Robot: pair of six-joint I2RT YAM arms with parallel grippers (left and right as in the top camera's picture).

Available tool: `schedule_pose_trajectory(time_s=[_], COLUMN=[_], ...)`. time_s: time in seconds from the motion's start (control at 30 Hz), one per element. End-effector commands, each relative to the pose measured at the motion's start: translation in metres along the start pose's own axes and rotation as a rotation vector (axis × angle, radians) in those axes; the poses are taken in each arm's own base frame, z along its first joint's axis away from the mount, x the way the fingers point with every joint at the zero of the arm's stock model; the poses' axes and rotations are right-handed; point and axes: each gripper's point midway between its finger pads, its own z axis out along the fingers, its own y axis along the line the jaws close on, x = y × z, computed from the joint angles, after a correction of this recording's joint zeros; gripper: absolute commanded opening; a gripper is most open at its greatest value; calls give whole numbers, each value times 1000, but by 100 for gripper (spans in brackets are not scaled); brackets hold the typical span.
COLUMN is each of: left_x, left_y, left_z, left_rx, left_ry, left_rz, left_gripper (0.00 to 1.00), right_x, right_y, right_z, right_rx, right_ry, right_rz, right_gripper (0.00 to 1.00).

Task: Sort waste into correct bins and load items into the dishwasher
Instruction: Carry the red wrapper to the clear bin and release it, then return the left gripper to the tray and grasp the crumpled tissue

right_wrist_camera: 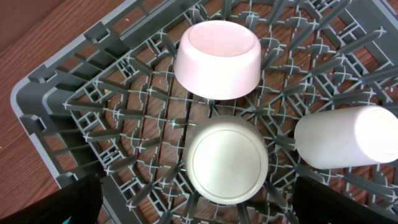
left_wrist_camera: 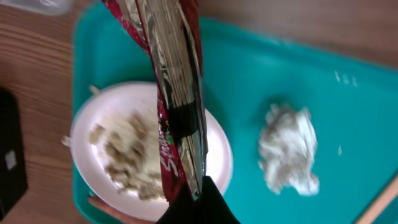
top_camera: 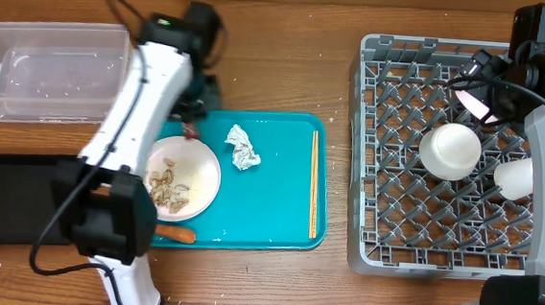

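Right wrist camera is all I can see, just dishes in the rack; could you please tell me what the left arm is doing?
Observer: The left claw is gripping a red wrapper by the small plate.
Operator: Is any other waste on that side?
Observer: Yes, a crumpled white wrapper lies on the teal tray, right of the plate.
Operator: And the chopsticks?
Observer: The chopsticks lie along the tray's right edge.

The left pincer [left_wrist_camera: 194, 198] is gripping the crumpled red wrapper [left_wrist_camera: 177, 93], which is stretching toward 12 o'clock above a white plate [left_wrist_camera: 219, 152] carrying beige food scraps [left_wrist_camera: 127, 155]. The silvery-white wrapper [left_wrist_camera: 288, 149] is lying at 3 o'clock on the teal tray [left_wrist_camera: 261, 68].
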Motion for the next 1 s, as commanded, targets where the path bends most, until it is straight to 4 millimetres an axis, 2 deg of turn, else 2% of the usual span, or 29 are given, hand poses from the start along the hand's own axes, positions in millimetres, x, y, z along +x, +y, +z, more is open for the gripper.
schedule_pose_trajectory(time_s=[0.0,0.17,0.37,0.47,0.53,0.57,0.63,0.7,0.73,0.8,0.87,0.97], left_x=[-35,-81,-122,-138,-143,-144,-145,-145,-144,-143,-140,-136], left_y=[37,82,100,130,159,176,198,212,214,213,200,166], left_z=[-4,-3,-21,-23,-19,-16,-13,-12,-12,-12,-12,-18], left_rx=[1,121,449,433,353,299,226,182,176,189,253,423], left_ry=[-74,-161,-243,-308,-341,-357,-382,-396,-398,-389,-362,-306], left_rz=[-111,-284,-379,-452,-535,-574,-607,-618,-609,-585,-548,-496], left_gripper=[4,4,4,7,13,20,36,64,75,86,89,92], right_x=[-8,-8,-8,-8,-8,-8,-8,-8,-8,-8,-8,-8], right_y=[0,0,0,0,0,0,0,0,0,0,0,0], right_z=[-12,-12,-12,-12,-12,-12,-12,-12,-12,-12,-12,-12], right_rx=[-11,-11,-11,-11,-11,-11,-11,-11,-11,-11,-11,-11], right_ry=[-43,-43,-43,-43,-43,-43,-43,-43,-43,-43,-43,-43], right_rz=[8,8,8,8,8,8,8,8,8,8,8,8], right_gripper=[100,100,100,100,100,100,100,100,100,100,100,100])
